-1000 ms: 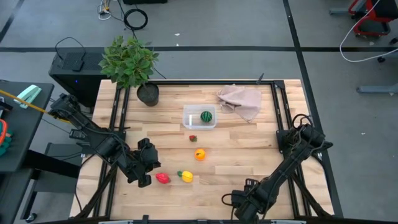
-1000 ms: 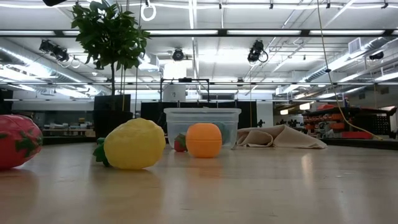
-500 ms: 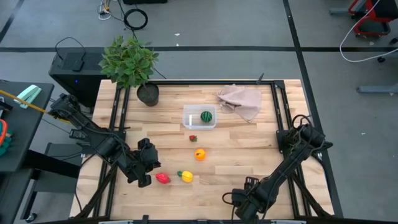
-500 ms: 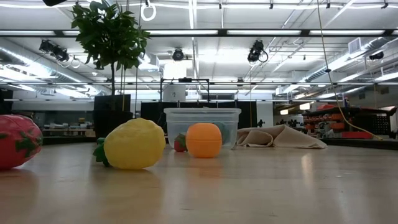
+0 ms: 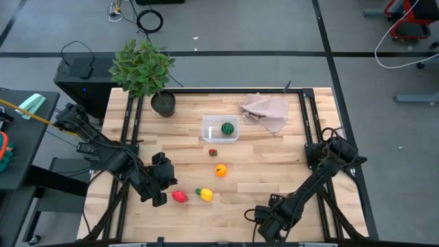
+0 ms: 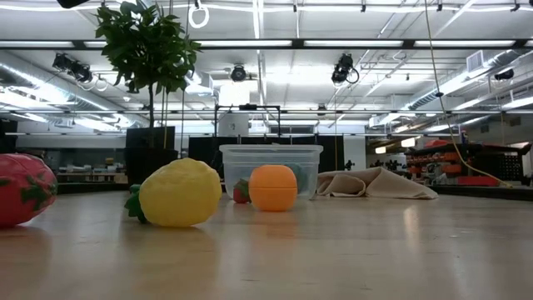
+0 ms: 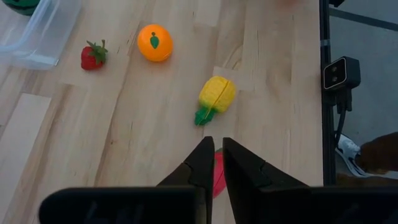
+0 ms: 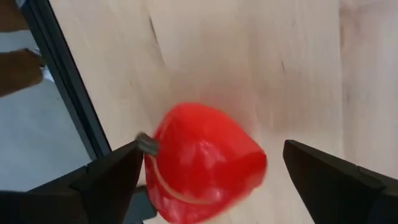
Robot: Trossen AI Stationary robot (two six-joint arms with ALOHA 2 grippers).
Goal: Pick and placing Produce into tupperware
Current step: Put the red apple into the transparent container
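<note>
The clear tupperware [image 5: 219, 130] stands at mid-table with a green striped fruit [image 5: 227, 128] inside. On the wood lie a strawberry [image 5: 212, 152], an orange [image 5: 220, 170], a yellow fruit [image 5: 206, 195] and a red fruit [image 5: 180, 197]. My left gripper [image 7: 214, 149] is shut and hovers high beside that red fruit [image 7: 219, 177]. My right gripper [image 8: 212, 149] is open at the near edge. Its fingers stand on either side of another red fruit [image 8: 205, 163], which the arm hides in the high view.
A potted plant [image 5: 144, 72] stands at the far left corner and a beige-pink cloth [image 5: 266, 110] lies at the far right. A dark frame rail [image 7: 323, 93] runs along the table edge. Bare wood lies between the fruits and the right arm [image 5: 322, 171].
My right arm has shifted slightly down toward the table at the near edge. The fruits, the box and my left arm have kept still.
</note>
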